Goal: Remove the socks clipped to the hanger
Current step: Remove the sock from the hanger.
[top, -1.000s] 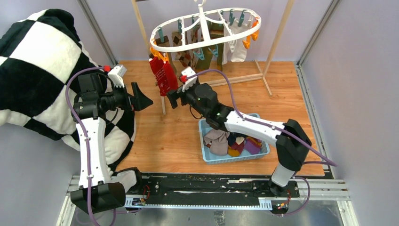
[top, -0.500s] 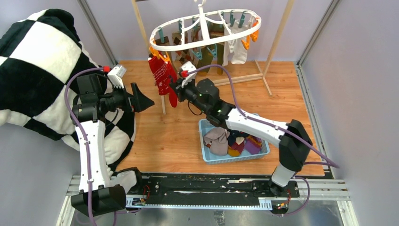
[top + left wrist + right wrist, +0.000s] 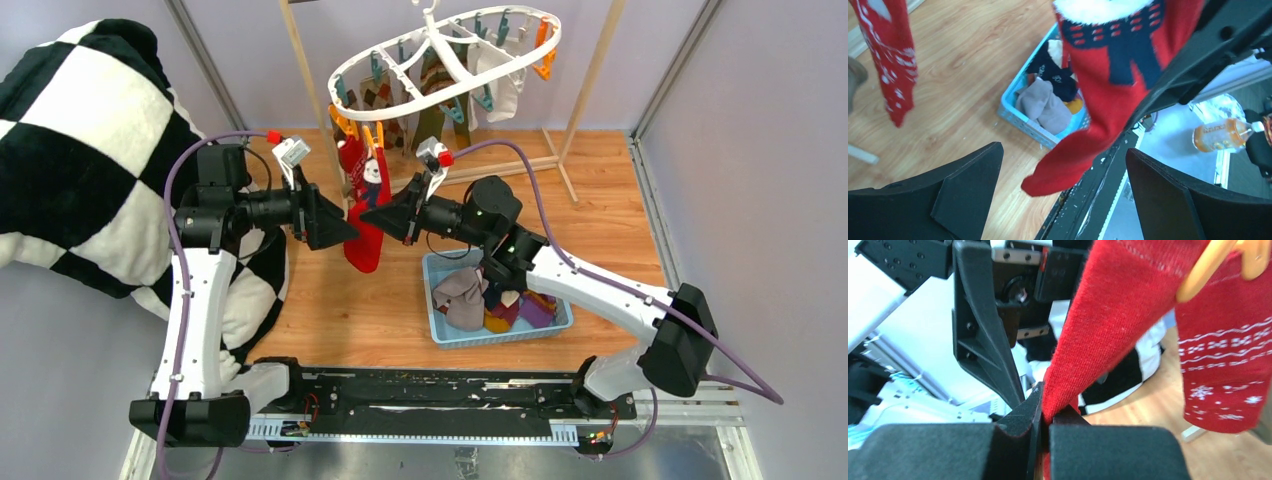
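The white oval hanger [image 3: 445, 50] hangs tilted at the back, with several socks [image 3: 490, 85] clipped under it. From an orange clip [image 3: 1208, 270] on its near left rim hangs a red sock [image 3: 366, 245] with a navy pattern [image 3: 1113, 85]. My right gripper [image 3: 372, 214] is shut on this sock's leg [image 3: 1045, 415], and the cloth is stretched taut up to the clip. My left gripper [image 3: 345, 228] stands open right beside the sock on its left, with the toe [image 3: 1063, 165] dangling between its fingers [image 3: 968, 190], untouched. A second red sock with snowflakes [image 3: 1223, 380] hangs just behind.
A blue basket [image 3: 440, 338] with several loose socks [image 3: 465, 300] sits on the wooden floor under the right arm. A black-and-white checked blanket [image 3: 80, 150] fills the left side. The wooden rack's [image 3: 310, 90] posts stand behind the hanger.
My right gripper has closed on the red sock and pulled it down and forward, which tilted the hanger. My left arm has swung right, up to the sock.
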`<action>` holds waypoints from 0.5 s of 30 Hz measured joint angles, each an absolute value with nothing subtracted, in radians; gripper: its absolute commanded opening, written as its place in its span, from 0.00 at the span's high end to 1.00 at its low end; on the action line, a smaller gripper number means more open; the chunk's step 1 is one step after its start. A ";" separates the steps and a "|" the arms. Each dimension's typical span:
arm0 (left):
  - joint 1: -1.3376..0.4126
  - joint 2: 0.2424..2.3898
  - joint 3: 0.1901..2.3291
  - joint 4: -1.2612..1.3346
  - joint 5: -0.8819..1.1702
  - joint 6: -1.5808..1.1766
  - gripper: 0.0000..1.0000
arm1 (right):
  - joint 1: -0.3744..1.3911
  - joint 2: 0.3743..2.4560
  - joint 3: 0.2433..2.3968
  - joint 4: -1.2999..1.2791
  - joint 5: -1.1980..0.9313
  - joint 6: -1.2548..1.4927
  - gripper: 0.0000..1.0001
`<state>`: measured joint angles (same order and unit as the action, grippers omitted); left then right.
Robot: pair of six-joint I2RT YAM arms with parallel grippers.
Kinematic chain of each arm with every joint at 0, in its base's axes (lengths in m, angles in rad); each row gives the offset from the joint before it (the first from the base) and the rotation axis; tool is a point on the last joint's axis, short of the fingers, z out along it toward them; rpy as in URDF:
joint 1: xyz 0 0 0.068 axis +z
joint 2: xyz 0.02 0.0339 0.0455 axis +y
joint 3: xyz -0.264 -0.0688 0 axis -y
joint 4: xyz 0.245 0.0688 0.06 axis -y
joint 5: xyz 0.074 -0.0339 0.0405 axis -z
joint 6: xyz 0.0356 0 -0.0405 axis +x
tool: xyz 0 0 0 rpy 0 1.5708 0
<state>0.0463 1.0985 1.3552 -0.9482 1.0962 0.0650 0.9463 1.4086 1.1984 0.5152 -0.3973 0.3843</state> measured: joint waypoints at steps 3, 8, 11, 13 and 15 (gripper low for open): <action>0.001 1.105 1.376 -0.946 1.119 0.083 0.00 | 0.940 1.401 1.152 0.556 -0.452 0.474 0.96; -0.061 1.123 1.376 -0.948 1.168 0.105 0.06 | 0.931 1.384 1.117 0.607 -0.491 0.572 0.95; -0.087 1.122 1.374 -0.949 1.195 0.117 0.15 | 0.929 1.370 1.113 0.634 -0.502 0.616 0.92; -0.101 1.120 1.373 -0.949 1.213 0.123 0.25 | 0.925 1.366 1.112 0.658 -0.509 0.647 0.90; -0.109 1.116 1.367 -0.949 1.226 0.127 0.41 | 0.919 1.365 1.111 0.679 -0.516 0.680 0.81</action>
